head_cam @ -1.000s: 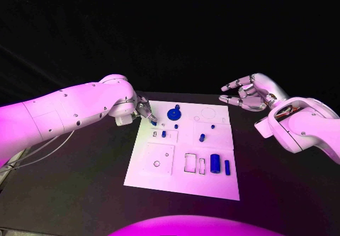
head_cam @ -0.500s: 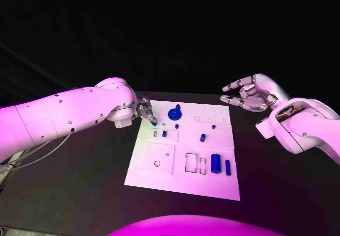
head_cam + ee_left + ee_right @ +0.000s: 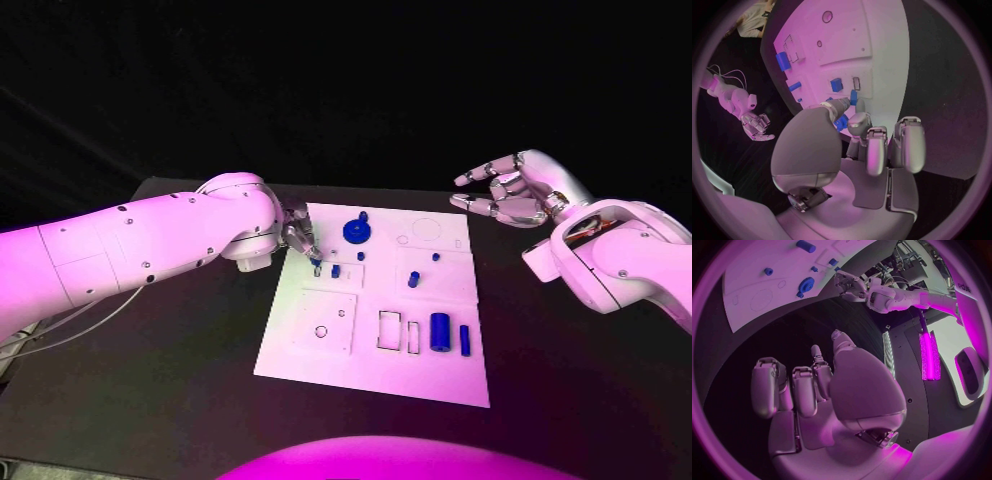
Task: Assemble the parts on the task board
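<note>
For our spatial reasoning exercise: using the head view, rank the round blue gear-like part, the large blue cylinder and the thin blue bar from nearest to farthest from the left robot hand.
1. Round blue gear-like part: at the board's far end, just beside the left robot hand.
2. Large blue cylinder: near end, right side of the task board.
3. Thin blue bar: just beyond the cylinder, nearest the board's right edge.

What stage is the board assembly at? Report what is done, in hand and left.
Done, apparently: a round blue part and small blue pieces sit on the task board. In hand: the left hand pinches a small blue part at the board's left edge. Left: two blue cylinders lie beside unfilled rectangular outlines. The right hand hovers off the board, fingers apart, holding nothing.
</note>
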Motion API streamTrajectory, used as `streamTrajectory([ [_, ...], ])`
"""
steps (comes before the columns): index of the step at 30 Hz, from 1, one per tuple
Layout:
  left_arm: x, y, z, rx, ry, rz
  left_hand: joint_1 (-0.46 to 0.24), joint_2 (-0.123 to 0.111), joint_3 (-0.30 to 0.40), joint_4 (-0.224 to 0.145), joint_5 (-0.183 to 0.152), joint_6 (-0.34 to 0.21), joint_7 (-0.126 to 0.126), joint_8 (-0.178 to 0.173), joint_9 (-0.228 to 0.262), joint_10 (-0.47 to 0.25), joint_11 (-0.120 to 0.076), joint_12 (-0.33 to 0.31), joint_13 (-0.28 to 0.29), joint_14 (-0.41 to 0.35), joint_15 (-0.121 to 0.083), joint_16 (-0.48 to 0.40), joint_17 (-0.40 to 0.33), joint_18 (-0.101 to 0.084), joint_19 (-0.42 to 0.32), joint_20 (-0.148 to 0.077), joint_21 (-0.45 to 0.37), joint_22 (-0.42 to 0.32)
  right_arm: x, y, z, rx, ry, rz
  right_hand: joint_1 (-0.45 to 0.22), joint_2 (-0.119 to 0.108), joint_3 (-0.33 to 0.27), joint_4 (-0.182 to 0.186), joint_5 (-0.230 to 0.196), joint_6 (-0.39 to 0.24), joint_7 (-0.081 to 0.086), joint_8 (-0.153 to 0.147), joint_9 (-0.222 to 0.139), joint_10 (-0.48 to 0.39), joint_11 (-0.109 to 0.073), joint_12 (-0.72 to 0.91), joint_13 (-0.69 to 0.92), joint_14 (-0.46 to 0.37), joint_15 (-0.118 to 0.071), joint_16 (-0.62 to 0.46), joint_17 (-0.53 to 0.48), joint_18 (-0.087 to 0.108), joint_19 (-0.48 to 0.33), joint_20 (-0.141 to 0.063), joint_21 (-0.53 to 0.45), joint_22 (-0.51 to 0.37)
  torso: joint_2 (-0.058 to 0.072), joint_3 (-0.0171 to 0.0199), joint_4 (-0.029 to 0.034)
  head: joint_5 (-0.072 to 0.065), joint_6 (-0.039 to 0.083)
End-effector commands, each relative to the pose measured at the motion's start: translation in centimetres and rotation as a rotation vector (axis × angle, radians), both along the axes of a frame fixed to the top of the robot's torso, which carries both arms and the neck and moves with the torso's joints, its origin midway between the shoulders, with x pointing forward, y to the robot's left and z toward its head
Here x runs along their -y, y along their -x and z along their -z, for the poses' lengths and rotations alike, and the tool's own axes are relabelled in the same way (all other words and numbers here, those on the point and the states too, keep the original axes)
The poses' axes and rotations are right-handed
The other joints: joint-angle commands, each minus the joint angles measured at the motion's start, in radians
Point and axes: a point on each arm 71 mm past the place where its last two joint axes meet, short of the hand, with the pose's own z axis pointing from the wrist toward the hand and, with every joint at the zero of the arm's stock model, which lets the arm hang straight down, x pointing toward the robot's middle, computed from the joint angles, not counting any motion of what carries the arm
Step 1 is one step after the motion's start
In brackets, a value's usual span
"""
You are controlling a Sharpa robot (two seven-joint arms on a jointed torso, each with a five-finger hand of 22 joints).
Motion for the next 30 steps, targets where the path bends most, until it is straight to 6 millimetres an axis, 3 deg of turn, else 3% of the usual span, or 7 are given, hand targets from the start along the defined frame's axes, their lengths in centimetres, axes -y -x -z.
streamTrajectory([
  [1,0.10,0.36,0.31,-0.024,0.012,-0.025,0.007,0.007,0.132,-0.125,0.007,0.020,-0.010,0.006,-0.001,0.009,-0.002,0.002,0.001,0.100,-0.006,0.005,0.253,-0.005,0.007,0.003,0.006,0.107,-0.11,0.08,-0.01,0.008,0.006,-0.012,-0.005,0.006,-0.002,0.000,0.006,0.005,0.001,0.004,-0.001,0.000,0.000,-0.001,0.077,0.080,-0.007,-0.004,0.164,0.018,-0.007,-0.002,-0.006,0.126,0.000,0.0002,-0.0004,0.001,-0.001],
  [30,0.16,0.86,1.25,-0.017,-0.028,-0.035,0.003,0.003,0.139,-0.127,0.017,0.022,-0.012,0.007,0.002,0.011,-0.004,0.001,-0.001,0.100,-0.008,0.004,0.251,-0.005,0.008,0.002,0.007,0.108,-0.01,0.13,-0.01,0.007,0.005,-0.012,-0.005,0.006,-0.002,0.000,0.006,0.005,0.001,0.004,-0.001,0.000,0.000,-0.001,0.077,0.080,-0.007,-0.004,0.164,0.018,-0.007,-0.002,-0.006,0.126,0.001,0.0001,-0.0009,0.001,-0.003],
])
